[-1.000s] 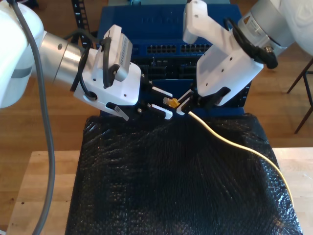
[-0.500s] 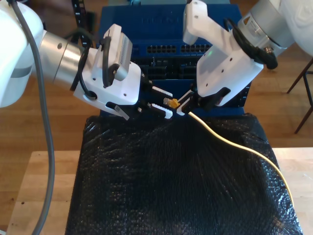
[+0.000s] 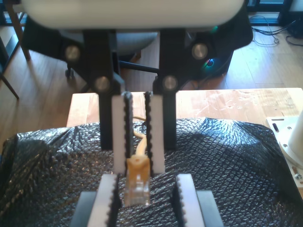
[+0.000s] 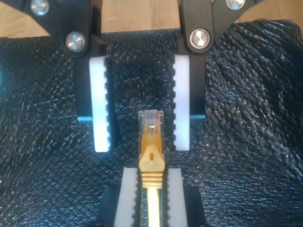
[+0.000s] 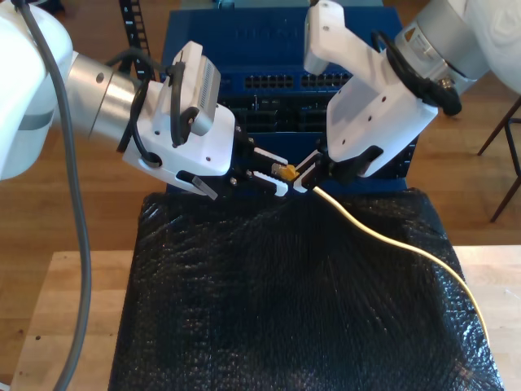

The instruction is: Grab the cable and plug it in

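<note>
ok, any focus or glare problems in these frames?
First wrist view: the thin yellow network cable's clear plug is soft, foreground blurred. Second wrist view: plug sharp, glints on the crinkly black plastic sheet. Exterior view: evenly lit, mild sheen.

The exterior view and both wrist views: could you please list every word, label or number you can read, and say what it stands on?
No text can be read in these pictures.
The sticker on the arm at the exterior view's right: too blurred to read.
The blue switch box: faint raised marks on its top, too small to read.
The cable and its plug: no print visible.
</note>
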